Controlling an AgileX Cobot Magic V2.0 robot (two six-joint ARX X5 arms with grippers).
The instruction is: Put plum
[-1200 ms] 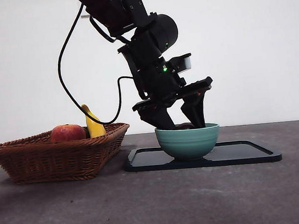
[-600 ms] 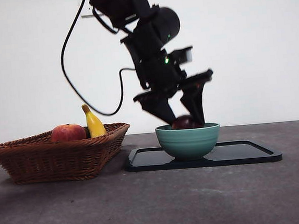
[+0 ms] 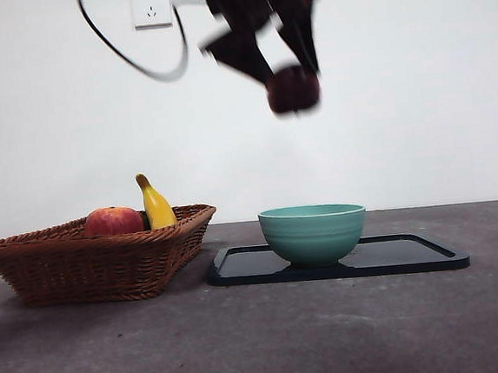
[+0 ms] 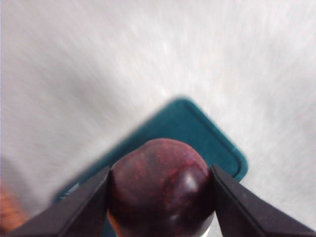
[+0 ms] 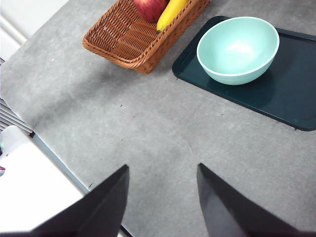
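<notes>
We see the left gripper (image 3: 289, 69) clamped on the plum (image 3: 294, 89), high above the empty teal bowl (image 3: 313, 231) on its dark tray (image 3: 412, 255). The basket (image 3: 98, 261) holds 1 red fruit (image 3: 112, 221) and 1 banana (image 3: 155, 203). The arm is blurred, cut off above. The right gripper (image 5: 163, 195) waits, jaws apart.

We noted plum (image 4: 162, 190) smooth, glossy skin; basket (image 3: 98, 256) woven wicker, rough; bowl (image 3: 313, 232) glazed, faintly ribbed; tray (image 3: 412, 254) glossy dark, plastic-looking; table (image 3: 263, 342) matt grey, felt-like grain; banana (image 3: 156, 205) smooth, waxy.
</notes>
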